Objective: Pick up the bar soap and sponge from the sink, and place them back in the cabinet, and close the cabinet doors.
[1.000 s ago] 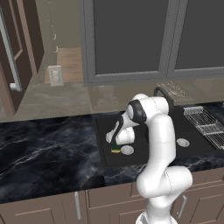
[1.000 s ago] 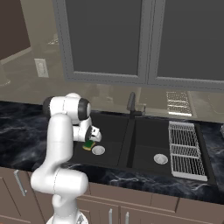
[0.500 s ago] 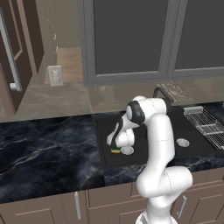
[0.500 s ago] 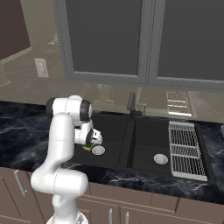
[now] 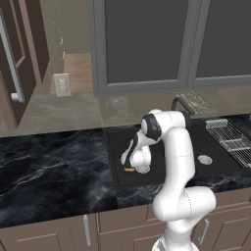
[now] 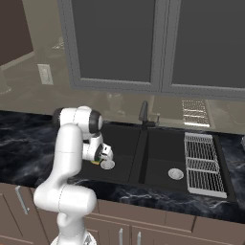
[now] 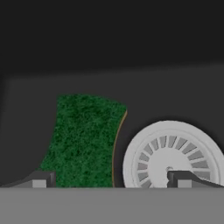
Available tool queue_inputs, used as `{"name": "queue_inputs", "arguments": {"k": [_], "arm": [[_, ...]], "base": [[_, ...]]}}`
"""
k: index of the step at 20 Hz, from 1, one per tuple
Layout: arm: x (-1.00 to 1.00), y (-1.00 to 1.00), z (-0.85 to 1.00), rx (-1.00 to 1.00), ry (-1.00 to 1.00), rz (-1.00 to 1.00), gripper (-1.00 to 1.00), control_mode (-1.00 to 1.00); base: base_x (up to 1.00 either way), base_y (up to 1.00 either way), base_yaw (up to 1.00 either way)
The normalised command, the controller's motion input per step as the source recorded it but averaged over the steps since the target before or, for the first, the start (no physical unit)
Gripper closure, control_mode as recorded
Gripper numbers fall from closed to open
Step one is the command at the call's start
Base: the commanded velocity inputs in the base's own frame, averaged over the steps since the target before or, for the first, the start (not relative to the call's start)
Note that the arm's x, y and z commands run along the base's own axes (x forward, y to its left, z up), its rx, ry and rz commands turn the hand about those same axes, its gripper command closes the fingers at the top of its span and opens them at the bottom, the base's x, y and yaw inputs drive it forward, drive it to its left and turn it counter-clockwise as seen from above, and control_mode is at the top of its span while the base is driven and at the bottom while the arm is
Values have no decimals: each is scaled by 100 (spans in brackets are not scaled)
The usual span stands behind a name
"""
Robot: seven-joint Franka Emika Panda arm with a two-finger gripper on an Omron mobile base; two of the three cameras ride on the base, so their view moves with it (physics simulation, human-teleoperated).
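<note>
Lower than a second ago: the hand has dropped deeper into the left basin of the sink (image 5: 115,147), while the base views hold the same framing. Gripper (image 7: 111,181) stands with jaws spread wide, nothing between them gripped. In the hand view one fingertip (image 7: 41,180) sits at the near left corner of the sponge (image 7: 85,140), the other over the drain (image 7: 173,155). Sponge lies flat on the basin floor, green face up, a thin yellow-orange edge showing along its right side, just beside the drain, a narrow dark gap between them.

Left base view: gripper (image 5: 129,164) low in the basin, sponge (image 5: 129,169) a small green-yellow sliver right under it, drain (image 5: 142,169) touching-close to its right. Right base view: sponge (image 6: 97,161) peeks out beside the hand, drain (image 6: 107,164) next to it; second drain (image 6: 175,173) in the right basin, well apart.

Cabinet door (image 5: 14,63) stands open at upper left, silver handle visible. Soap: cannot tell where it is.
</note>
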Motion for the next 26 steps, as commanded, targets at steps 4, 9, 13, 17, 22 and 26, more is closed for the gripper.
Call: {"name": "queue_inputs", "arguments": {"k": [4, 9, 13, 17, 22, 26], "arm": [[2, -2, -14, 0, 0, 0, -100, -100], [10, 0, -9, 0, 0, 0, -100, -100], [15, 0, 0, 0, 0, 0, -100, -100], [17, 0, 0, 0, 0, 0, -100, -100], [9, 1, 0, 0, 0, 0, -100, -100], [11, 9, 0, 0, 0, 0, -100, -100]], "base": [[0, 0, 0], [0, 0, 0], [0, 0, 0], [0, 0, 0], [0, 0, 0], [0, 0, 0]]}}
